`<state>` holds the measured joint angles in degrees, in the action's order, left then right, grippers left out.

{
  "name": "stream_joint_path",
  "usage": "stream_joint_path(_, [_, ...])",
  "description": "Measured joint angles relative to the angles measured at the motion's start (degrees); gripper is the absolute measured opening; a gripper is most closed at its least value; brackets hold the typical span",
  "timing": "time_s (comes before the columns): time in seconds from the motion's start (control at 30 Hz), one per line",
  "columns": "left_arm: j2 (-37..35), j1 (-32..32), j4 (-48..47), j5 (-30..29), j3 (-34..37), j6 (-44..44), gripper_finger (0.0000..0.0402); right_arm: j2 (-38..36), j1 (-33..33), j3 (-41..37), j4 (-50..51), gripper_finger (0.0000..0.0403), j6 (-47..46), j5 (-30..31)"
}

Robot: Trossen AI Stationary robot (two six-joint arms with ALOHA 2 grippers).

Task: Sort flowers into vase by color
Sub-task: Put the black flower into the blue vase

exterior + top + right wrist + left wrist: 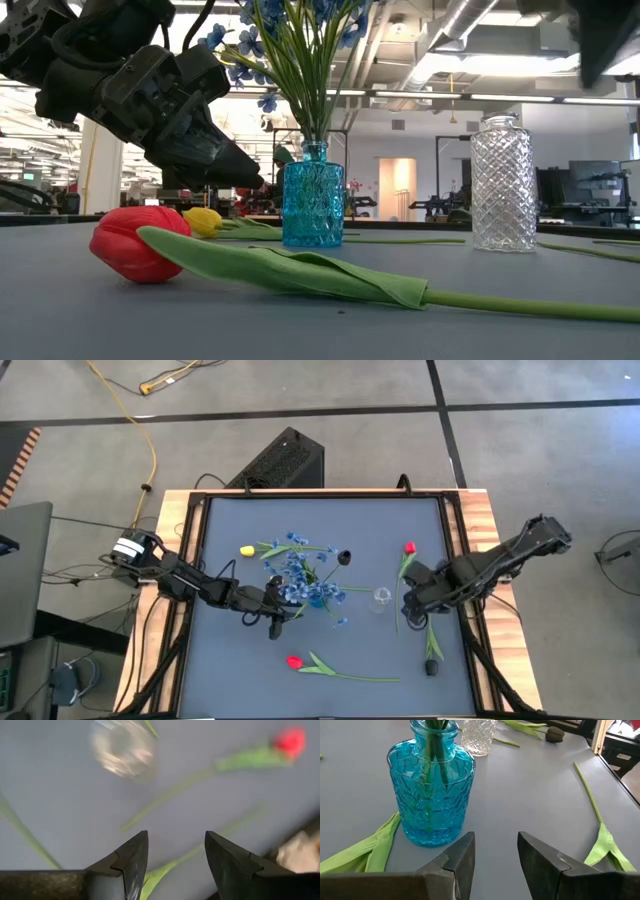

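**Blue sprays in the blue vase, tulips scattered on the mat**

From above: the left gripper (272,603) sits low just beside the blue vase (316,598), whose body is mostly buried under the blue blossoms (295,572) — only a sliver of glass shows. A clear vase (381,598) stands apart to its right. A yellow tulip (247,550) lies at the far left of the bunch, one red tulip (294,661) lies near the front edge with its stem running right, and another red tulip (410,547) lies by the right gripper (409,603), its stem just left of the arm. The dark table (220,660) carries it all.

At table height: the near red tulip fills the foreground, its stem cut off at the right edge. The blossoms run off the top of the picture, and the left gripper hangs dark beside the blue vase.

Left wrist: fingers (462,857) parted, nothing between them, the blue vase close ahead — green stems inside.

Right wrist: heavily blurred. Fingers (131,857) apart and empty over green stems; the clear vase is only a smear.
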<state>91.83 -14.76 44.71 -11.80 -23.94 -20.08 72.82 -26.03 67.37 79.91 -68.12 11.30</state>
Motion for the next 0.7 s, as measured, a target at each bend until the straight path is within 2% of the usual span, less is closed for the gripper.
stream_joint_path(0.1, [0.00, -0.03, -0.49, 0.01, 0.00, 0.25, 0.0137, 0.04, -1.86, -5.80, -0.77, 0.0220, -10.25, -3.83])
stream_joint_path(0.23, [0.00, -0.08, -0.94, 0.08, 0.01, 0.31, 0.0137, 0.04, -5.02, -13.52, -6.15, 0.0220, -18.12, -7.02])
stream_joint_path(0.4, [0.00, -0.10, -1.88, 1.03, 0.00, 0.31, 0.0137, 0.04, -8.03, -20.24, -14.07, 0.0220, -26.28, -7.03])
stream_joint_path(0.57, [0.00, -0.10, -1.82, 1.01, 0.02, 0.33, 0.0137, 0.04, -11.19, -25.06, -14.66, 0.0220, -34.53, -7.01])
stream_joint_path(0.7, [0.00, -0.10, -1.77, 0.99, 0.00, 0.33, 0.0137, 0.04, -12.77, -28.41, -19.15, 0.0220, -37.09, -6.97])
